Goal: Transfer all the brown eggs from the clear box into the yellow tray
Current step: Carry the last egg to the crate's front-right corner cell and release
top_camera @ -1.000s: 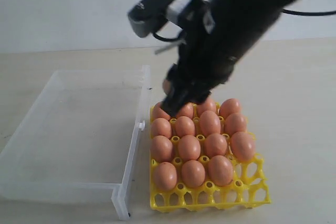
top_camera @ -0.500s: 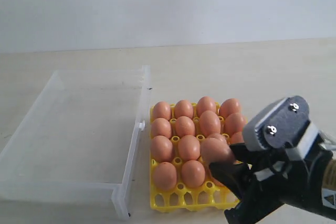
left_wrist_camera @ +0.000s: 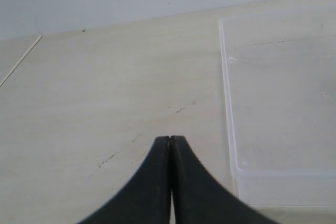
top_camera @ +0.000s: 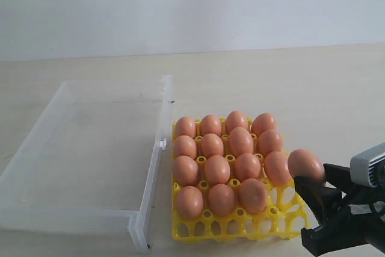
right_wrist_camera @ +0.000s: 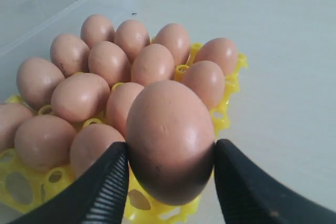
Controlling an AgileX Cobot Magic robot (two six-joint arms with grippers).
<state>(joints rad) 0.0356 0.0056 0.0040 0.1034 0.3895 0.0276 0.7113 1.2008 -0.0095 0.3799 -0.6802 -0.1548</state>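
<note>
- Plainly, the brown eggs (top_camera: 216,169) are light, rigid and smooth-shelled, and likely to crack under a hard squeeze. Each wants a gentle pinch across its widest girth, not near the ends, where it could slip out.
- Fifteen sit in the cups of the yellow tray (top_camera: 240,228). The clear box (top_camera: 155,167), just beside the tray on the desk (top_camera: 337,88), looks empty.
- The held egg (top_camera: 306,165) hangs just off the tray's right edge, near the one unfilled corner cup (top_camera: 287,200) at the front right.
- The right gripper (right_wrist_camera: 169,156) is parted about an egg's width and clamped on that egg, one finger against each flank.
- The left gripper (left_wrist_camera: 170,140) has its fingers pressed together on nothing, above bare desk beside the box.
- By my reckoning one placement remains, and the egg should be released only once it is seated in the cup.
</note>
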